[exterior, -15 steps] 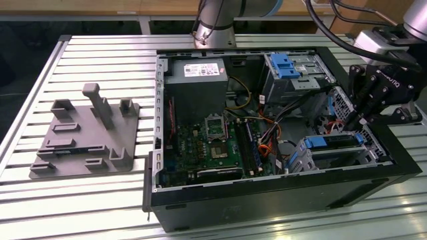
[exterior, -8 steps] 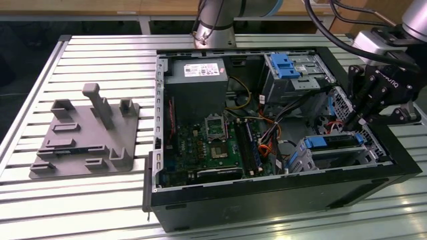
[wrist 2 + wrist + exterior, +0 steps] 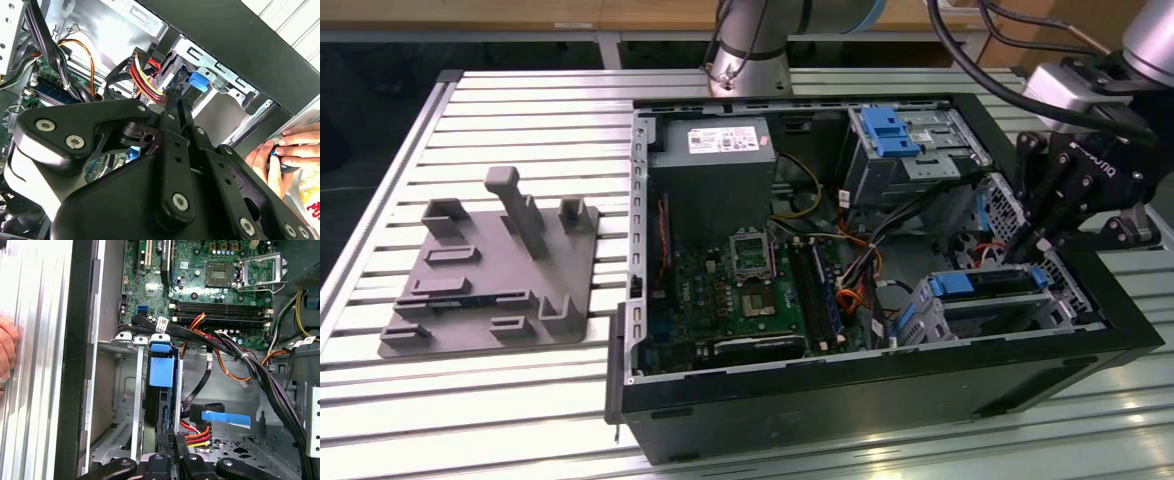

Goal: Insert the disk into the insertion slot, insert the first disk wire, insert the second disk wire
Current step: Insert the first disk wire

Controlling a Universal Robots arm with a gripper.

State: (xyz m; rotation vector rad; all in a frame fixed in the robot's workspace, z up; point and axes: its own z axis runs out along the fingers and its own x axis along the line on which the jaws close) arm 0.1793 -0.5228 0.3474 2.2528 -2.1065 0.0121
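Note:
The disk, its bright blue carrier uppermost, stands edge-on inside the insertion slot, a perforated silver cage at the case's front corner on the exterior view's right. In the first wrist view the disk sits between the walls of the insertion slot. My gripper reaches down just behind the cage. Its fingers are close together at the disk's rear edge, pinching the connector of a red and yellow disk wire. A black flat wire with a blue tag lies loose beside it.
The open case holds a motherboard, a power supply and a taller bay with a blue latch. Cable bundles cross near the cage. A grey fixture plate lies at the exterior view's left. A hand rests outside the case wall.

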